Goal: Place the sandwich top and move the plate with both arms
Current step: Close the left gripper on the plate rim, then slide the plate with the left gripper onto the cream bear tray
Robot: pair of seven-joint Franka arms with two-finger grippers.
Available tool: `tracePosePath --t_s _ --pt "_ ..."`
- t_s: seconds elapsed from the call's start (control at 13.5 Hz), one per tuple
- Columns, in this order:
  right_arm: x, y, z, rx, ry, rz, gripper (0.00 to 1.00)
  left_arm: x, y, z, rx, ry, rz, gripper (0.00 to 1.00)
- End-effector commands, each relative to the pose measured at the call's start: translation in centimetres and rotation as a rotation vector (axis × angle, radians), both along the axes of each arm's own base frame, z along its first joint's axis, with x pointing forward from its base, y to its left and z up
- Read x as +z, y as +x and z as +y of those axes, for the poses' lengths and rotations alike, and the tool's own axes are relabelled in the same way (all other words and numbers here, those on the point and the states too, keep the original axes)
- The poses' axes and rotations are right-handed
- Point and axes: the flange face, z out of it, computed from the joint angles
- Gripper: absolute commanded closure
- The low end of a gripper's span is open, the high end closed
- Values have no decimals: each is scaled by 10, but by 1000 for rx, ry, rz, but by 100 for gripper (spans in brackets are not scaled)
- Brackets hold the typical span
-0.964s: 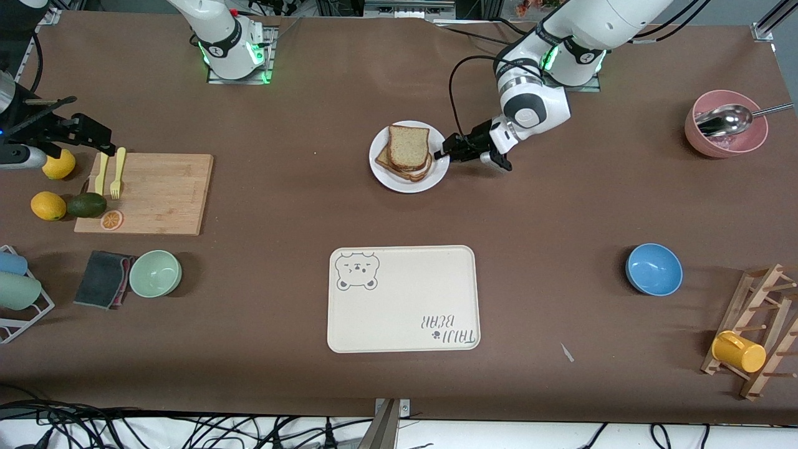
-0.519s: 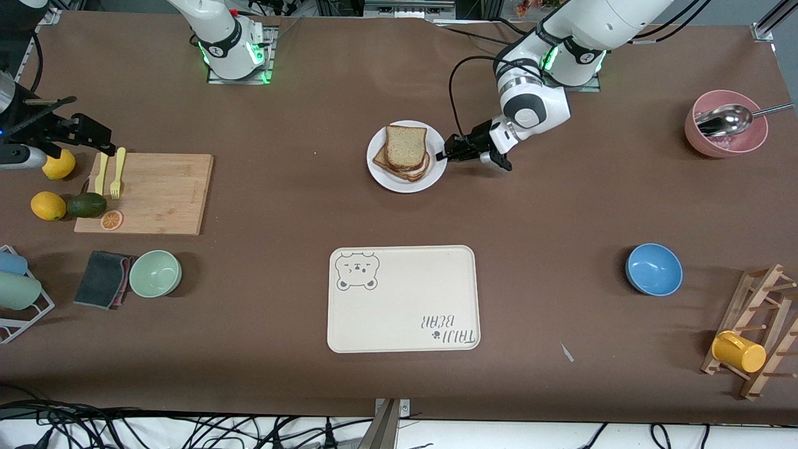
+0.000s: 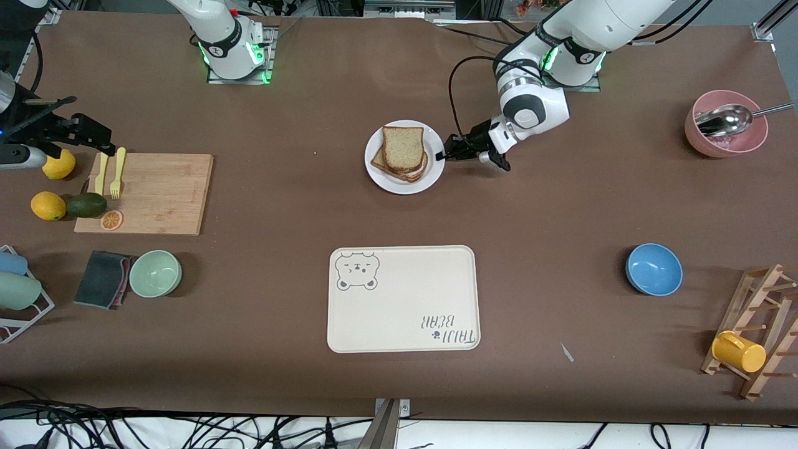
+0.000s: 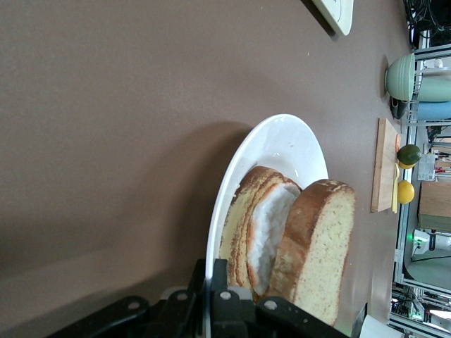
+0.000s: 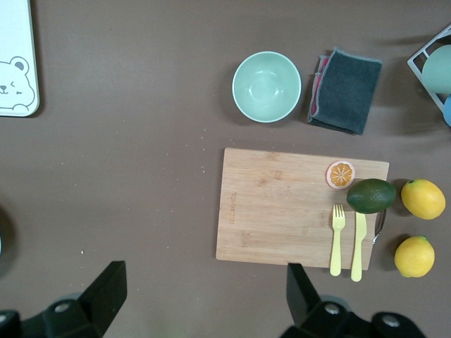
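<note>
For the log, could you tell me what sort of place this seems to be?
Probably a robotics lab staged as a kitchen table: two arms bolted to a brown table, loose cables along its edge, and kitchen items such as a plate of bread and a cutting board with a fork.

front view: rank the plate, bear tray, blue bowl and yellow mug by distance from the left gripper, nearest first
Left gripper is at the plate's rim.
1. plate: gripped at its edge, toward the left arm's end.
2. bear tray: nearer the front camera.
3. blue bowl: toward the left arm's end.
4. yellow mug: on the wooden rack.
</note>
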Motion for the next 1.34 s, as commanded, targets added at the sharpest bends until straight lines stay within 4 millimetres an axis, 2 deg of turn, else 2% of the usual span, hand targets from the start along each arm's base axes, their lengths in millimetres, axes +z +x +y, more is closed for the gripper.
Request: tracePosePath --t_s 0.0,0.45,0.74,1.11,1.26 --pt "8 -3 -1 -7 6 -10 0 -4 8 8 32 16 -20 100" --pt "8 -3 -2 -8 6 -10 0 5 32 18 87 -3 -46 100" --pt "7 -3 -2 -10 6 -9 0 18 54 13 143 -38 -65 100" --pt "8 -2 -2 -10 6 -12 0 43 98 1 232 -104 -77 100" --pt "8 -3 -2 -10 6 -10 0 55 123 -4 276 -140 -84 100"
